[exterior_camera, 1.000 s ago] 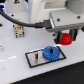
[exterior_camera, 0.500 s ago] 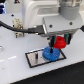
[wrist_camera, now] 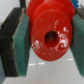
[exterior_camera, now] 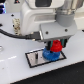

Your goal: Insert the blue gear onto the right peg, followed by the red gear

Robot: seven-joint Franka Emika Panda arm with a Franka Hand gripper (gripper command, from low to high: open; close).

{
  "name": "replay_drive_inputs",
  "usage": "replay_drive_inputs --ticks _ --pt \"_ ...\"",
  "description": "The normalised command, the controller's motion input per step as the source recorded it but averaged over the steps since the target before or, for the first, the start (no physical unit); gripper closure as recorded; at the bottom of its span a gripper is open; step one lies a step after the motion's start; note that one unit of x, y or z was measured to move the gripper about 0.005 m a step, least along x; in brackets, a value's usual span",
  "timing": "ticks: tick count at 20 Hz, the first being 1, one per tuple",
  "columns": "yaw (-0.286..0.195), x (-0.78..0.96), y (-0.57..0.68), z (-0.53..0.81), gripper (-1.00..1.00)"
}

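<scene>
My gripper (exterior_camera: 56, 45) is shut on the red gear (exterior_camera: 56, 48) and holds it just above the blue gear (exterior_camera: 48, 55). The blue gear lies on the black-framed grey plate (exterior_camera: 34, 59), toward the plate's end at the exterior view's right. The right peg is partly hidden behind the gears. In the wrist view the red gear (wrist_camera: 50, 25) fills the frame with its dark centre hole showing. It is clamped between the teal pads (wrist_camera: 21, 47) of my gripper (wrist_camera: 50, 42).
The plate lies on a white tabletop (exterior_camera: 15, 72). The arm's white body (exterior_camera: 45, 17) fills the top of the exterior view, with a black cable (exterior_camera: 10, 34) running off to the exterior view's left.
My gripper has carried the red gear toward the exterior view's left and down, from beside the plate to right over the blue gear. The blue gear has stayed on the plate.
</scene>
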Motion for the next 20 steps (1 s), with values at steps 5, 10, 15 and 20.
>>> replay_drive_inputs --ticks 5,10,15,20 --pt "0.000 0.04 -0.16 -0.09 1.00" --pt "0.000 0.15 -0.04 0.17 1.00" --pt "0.000 0.15 -0.11 0.34 1.00" --pt "0.000 0.05 -0.14 -0.02 1.00"
